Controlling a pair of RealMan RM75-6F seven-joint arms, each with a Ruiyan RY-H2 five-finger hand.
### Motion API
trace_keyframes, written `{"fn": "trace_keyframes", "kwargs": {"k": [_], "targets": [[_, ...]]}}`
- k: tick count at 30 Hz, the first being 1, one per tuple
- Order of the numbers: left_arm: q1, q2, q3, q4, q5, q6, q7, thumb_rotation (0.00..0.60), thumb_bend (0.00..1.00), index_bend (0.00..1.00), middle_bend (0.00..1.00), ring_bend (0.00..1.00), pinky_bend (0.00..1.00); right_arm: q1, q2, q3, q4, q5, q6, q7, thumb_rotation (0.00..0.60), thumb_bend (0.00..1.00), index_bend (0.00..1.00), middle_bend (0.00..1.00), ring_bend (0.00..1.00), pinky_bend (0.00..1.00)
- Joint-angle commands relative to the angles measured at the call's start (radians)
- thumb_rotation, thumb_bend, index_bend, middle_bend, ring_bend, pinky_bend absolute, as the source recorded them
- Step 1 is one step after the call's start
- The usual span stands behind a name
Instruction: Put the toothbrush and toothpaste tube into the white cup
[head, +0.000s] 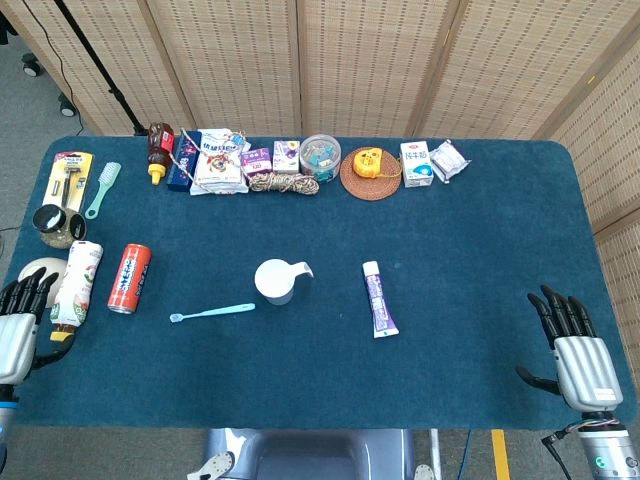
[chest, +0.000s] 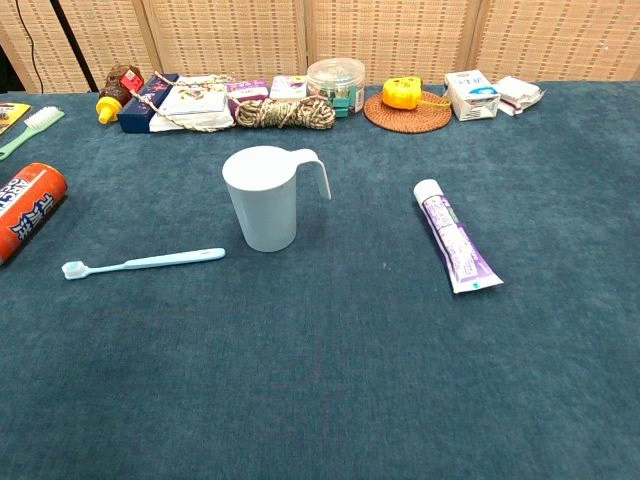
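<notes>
Nothing of the task looks done yet; the white cup (head: 275, 281) stands upright and apparently empty near the middle of the desk (head: 470, 250), the toothbrush (head: 212, 312) lies flat just to its left with the bristle end pointing away from the cup, and the toothpaste tube (head: 379, 298) lies flat to the cup's right, apart from it; both items remain to be picked up and dropped in. The left hand (head: 20, 322) hovers over the desk's near left edge, fingers spread and holding nothing; the right hand (head: 575, 348) hovers over the near right corner, likewise spread and empty, well apart from the tube. The head view alone shows both hands, plus the bottle (head: 76, 285) beside the left hand and the whole red can (head: 129, 278); the chest view shows neither hand, but gives the cup's handle, turned toward the tube, and its open mouth more plainly, and shows the tube's cap end pointing to the far row of clutter.
</notes>
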Motion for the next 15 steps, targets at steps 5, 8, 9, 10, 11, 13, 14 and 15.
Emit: {"fn": "trace_keyframes", "kwargs": {"k": [5,8,9,10,11,13,14,15], "targets": [[-0.092,-0.040,-0.055,-0.056,-0.047,-0.128,0.033,0.600,0.24,0.00,0.00,0.00,0.00,0.000,0.004,-0.002,-0.001,0.003,-0.006,0.008,0.600,0.00,0.00,0.00,0.00,0.00],[-0.139,-0.080,-0.087,-0.067,-0.095,-0.182,0.088,0.600,0.24,0.00,0.00,0.00,0.00,0.001,0.006,-0.005,-0.002,-0.009,-0.003,0.014,0.600,0.00,0.00,0.00,0.00,0.00],[-0.155,-0.094,-0.095,-0.069,-0.111,-0.201,0.103,0.600,0.24,0.00,0.00,0.00,0.00,0.001,0.006,-0.006,-0.001,-0.010,-0.003,0.015,0.600,0.00,0.00,0.00,0.00,0.00],[-0.175,-0.110,-0.105,-0.074,-0.135,-0.227,0.123,0.600,0.24,0.00,0.00,0.00,0.00,0.002,0.007,-0.006,-0.001,-0.011,-0.004,0.019,0.600,0.00,0.00,0.00,0.00,0.00],[-0.190,-0.121,-0.112,-0.077,-0.153,-0.245,0.141,0.600,0.24,0.00,0.00,0.00,0.00,0.002,0.007,-0.005,0.000,-0.009,-0.006,0.021,0.600,0.00,0.00,0.00,0.00,0.00],[-0.226,-0.156,-0.128,-0.079,-0.197,-0.279,0.197,0.600,0.24,0.03,0.00,0.00,0.00,0.005,0.008,-0.004,0.001,-0.004,-0.010,0.024,0.600,0.00,0.00,0.00,0.00,0.00],[-0.241,-0.169,-0.132,-0.081,-0.220,-0.293,0.229,0.600,0.24,0.05,0.00,0.00,0.00,0.005,0.008,-0.003,0.001,-0.001,-0.012,0.027,0.600,0.00,0.00,0.00,0.00,0.00],[-0.259,-0.187,-0.140,-0.083,-0.255,-0.305,0.271,0.600,0.24,0.08,0.00,0.00,0.00,0.006,0.009,-0.002,0.001,0.003,-0.015,0.030,0.600,0.00,0.00,0.00,0.00,0.00]]}}
